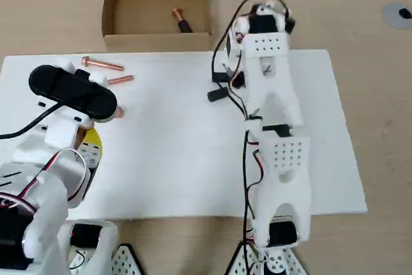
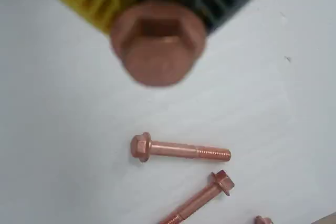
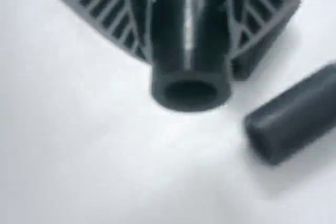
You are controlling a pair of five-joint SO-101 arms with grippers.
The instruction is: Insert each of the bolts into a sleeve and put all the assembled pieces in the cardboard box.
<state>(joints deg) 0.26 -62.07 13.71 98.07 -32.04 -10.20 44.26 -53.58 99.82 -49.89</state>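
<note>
My left gripper (image 2: pixel 160 19), one finger yellow and one black, is shut on a copper bolt (image 2: pixel 157 43) whose hex head points at the camera. In the high view that bolt is mostly hidden by the left arm at the mat's left. Two loose bolts (image 2: pixel 178 150) (image 2: pixel 202 198) lie on the mat below it, and the head of a third bolt (image 2: pixel 262 220) shows at the edge. My right gripper (image 3: pixel 191 59) is shut on a black sleeve (image 3: pixel 190 77), open end showing. A second sleeve (image 3: pixel 294 119) lies on the mat beside it.
The cardboard box (image 1: pixel 158 40) stands at the mat's far edge with one bolt-and-sleeve piece (image 1: pixel 181 20) inside. The white mat (image 1: pixel 180 159) lies bare between the two arms. The right arm's cables (image 1: pixel 248 159) trail along its left side.
</note>
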